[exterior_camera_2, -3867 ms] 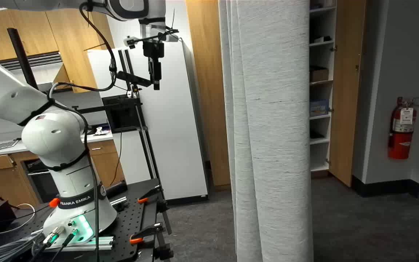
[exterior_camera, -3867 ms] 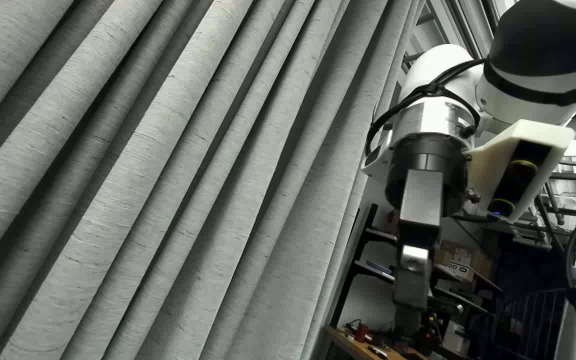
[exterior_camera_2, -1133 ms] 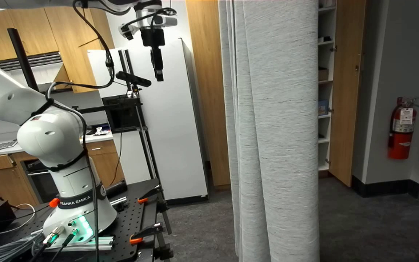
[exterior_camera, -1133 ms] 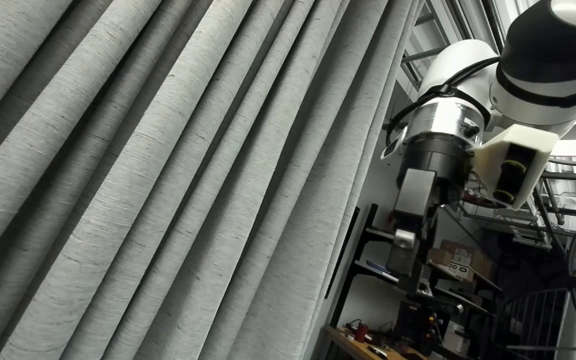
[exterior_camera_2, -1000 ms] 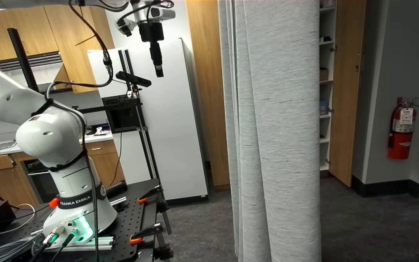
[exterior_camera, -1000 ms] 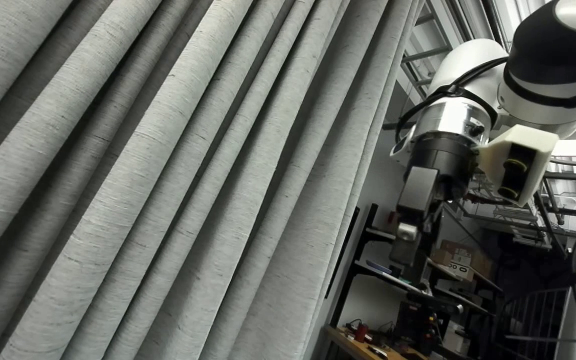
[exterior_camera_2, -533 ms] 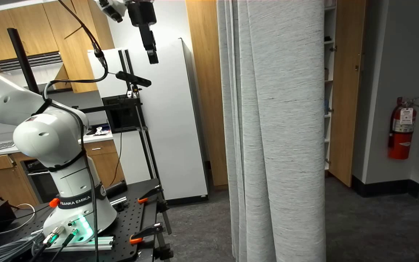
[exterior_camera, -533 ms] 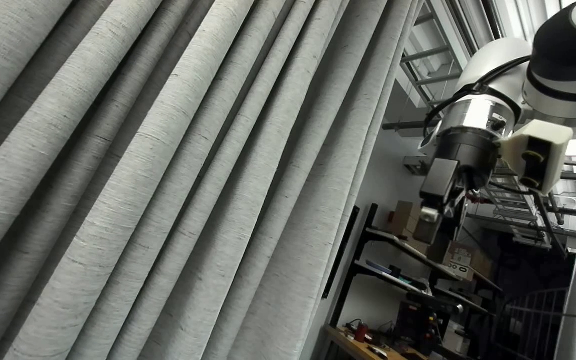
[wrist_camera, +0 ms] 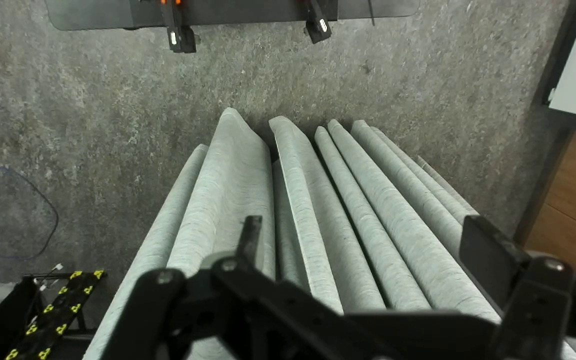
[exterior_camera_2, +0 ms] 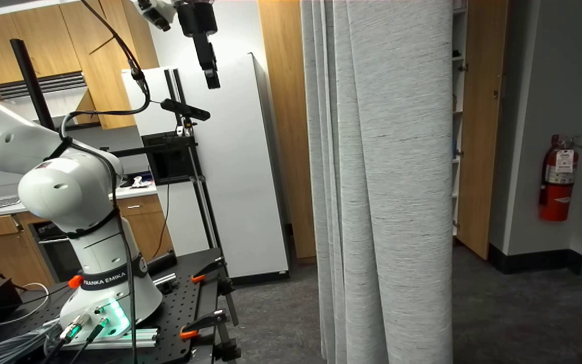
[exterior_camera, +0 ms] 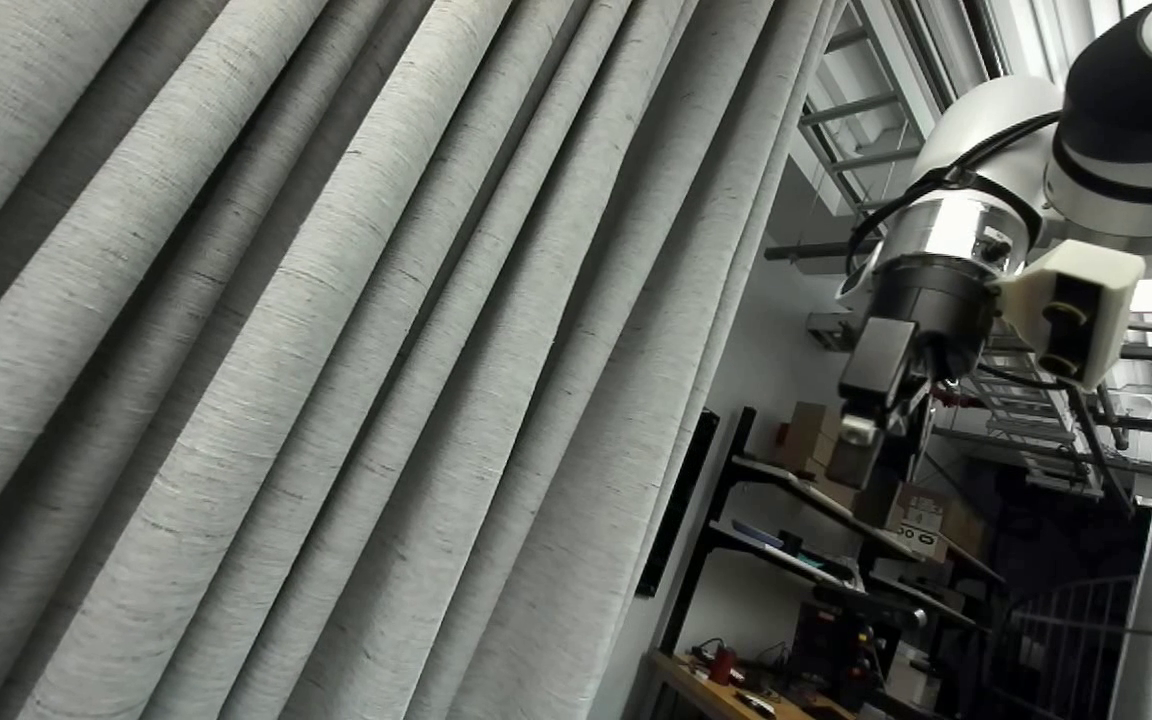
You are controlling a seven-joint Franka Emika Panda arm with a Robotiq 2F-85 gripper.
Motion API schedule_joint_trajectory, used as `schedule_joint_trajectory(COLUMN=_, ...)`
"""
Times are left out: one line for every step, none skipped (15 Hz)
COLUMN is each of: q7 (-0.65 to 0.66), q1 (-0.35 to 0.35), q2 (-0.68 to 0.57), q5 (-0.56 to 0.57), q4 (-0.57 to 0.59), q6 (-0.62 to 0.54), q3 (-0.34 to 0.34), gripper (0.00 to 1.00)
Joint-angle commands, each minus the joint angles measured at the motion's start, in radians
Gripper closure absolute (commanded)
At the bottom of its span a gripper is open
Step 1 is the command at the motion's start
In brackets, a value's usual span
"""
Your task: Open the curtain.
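Beside the curtain [exterior_camera_2: 402,182], a wide-spread gripper [wrist_camera: 370,250] on an arm [exterior_camera_2: 68,187] lettered "FRANKA EMIKA".

Wrist view facing down, curtain [exterior_camera_2: 387,182] and arm [exterior_camera_2: 66,188] in both exterior views

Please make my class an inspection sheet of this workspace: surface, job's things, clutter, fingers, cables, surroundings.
Surface: black perforated plate under the robot's base; clamps at its edge.
Job's things: curtain, hanging in deep folds.
Clutter: black box near the base.
Fingers: open, apart from the curtain.
Cables: black cable along the arm, grey bundle by the base, thin cable looping on the floor.
Surroundings: red fire extinguisher; wooden cupboard door standing open.
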State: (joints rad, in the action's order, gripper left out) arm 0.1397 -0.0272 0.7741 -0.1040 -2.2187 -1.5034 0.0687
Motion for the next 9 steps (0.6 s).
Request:
schedule_joint_trajectory(q7=-0.003, q1=0.013, q2=-0.01, q5=-0.001, q4=0.01, q6=-0.005, q3=-0.003, gripper=0.0)
schedule_joint_trajectory(q7=-0.004, q1=0.021, q2=-0.024, q5=0.001, q4=0.025, q6=-0.013, q3=-0.014, gripper=0.0)
schedule_joint_trajectory(q7=-0.001, q1=0.031, q2=-0.035, q5=0.002, q4=0.039, q6=-0.019, q3=-0.025, gripper=0.0)
schedule_joint_trajectory(q7=-0.003, q1=0.04, q2=-0.043, q5=0.003, q4=0.051, q6=-0.024, q3=-0.038, gripper=0.0)
schedule_joint_trajectory(q7=-0.005, q1=0.052, q2=-0.056, q5=0.004, q4=0.07, q6=-0.028, q3=-0.054, gripper=0.0)
schedule_joint_trajectory(q7=-0.006, q1=0.064, q2=-0.072, q5=0.002, q4=0.094, q6=-0.031, q3=-0.072, gripper=0.0)
schedule_joint_trajectory(q7=-0.007, q1=0.074, q2=-0.088, q5=0.001, q4=0.116, q6=-0.037, q3=-0.087, gripper=0.0)
schedule_joint_trajectory(q7=-0.005, q1=0.085, q2=-0.107, q5=0.002, q4=0.142, q6=-0.045, q3=-0.1, gripper=0.0)
schedule_joint_trajectory(q7=-0.002, q1=0.095, q2=-0.126, q5=0.004, q4=0.169, q6=-0.054, q3=-0.111, gripper=0.0)
